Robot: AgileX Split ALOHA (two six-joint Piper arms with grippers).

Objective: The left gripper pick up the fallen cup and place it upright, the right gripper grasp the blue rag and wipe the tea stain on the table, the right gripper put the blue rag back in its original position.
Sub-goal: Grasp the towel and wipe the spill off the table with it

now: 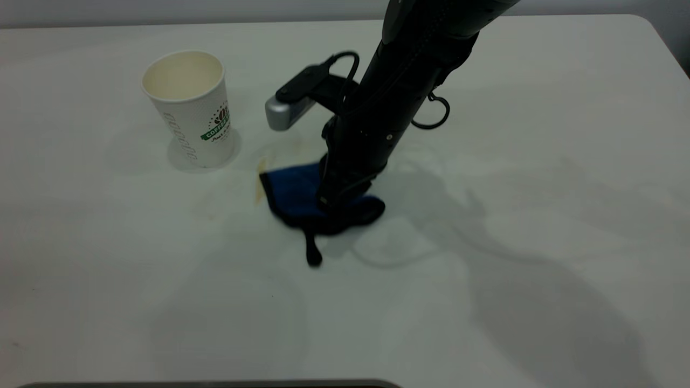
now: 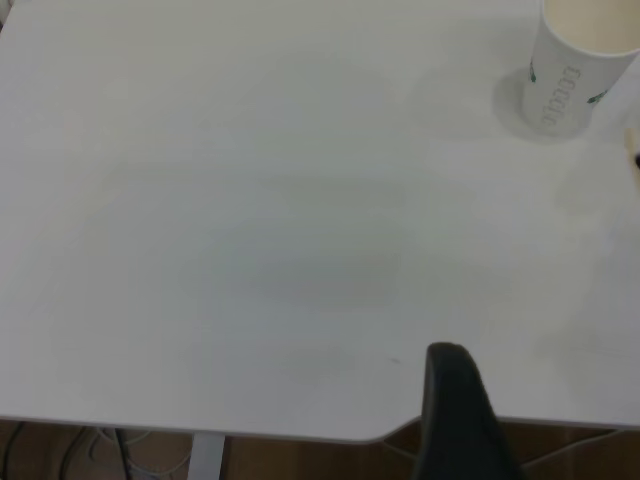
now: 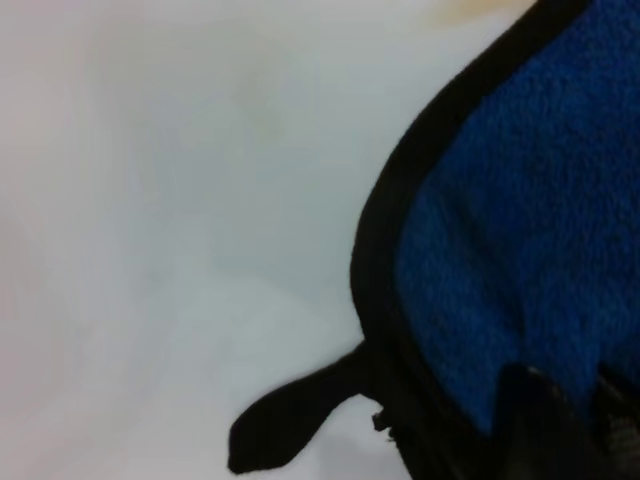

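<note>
Now cup [image 1: 188, 108] upright, empty, rag [image 1: 302, 194] beside stain [image 1: 261, 180]

We see a white table [image 1: 539, 161] and a white textured paper cup [image 1: 188, 108], cream inside, with a green-and-black coffee logo and grey lettering. The rag [image 1: 294, 191] is deep blue with black edging and a black loop. An amber-brown tea stain [image 1: 261, 180] edges its left side.

Dark strip [image 1: 210, 384] along the exterior view's near edge. Wood-toned floor [image 2: 60, 450], cables [image 2: 130, 448] and a pale table leg [image 2: 207, 458] visible below the tabletop's edge.
</note>
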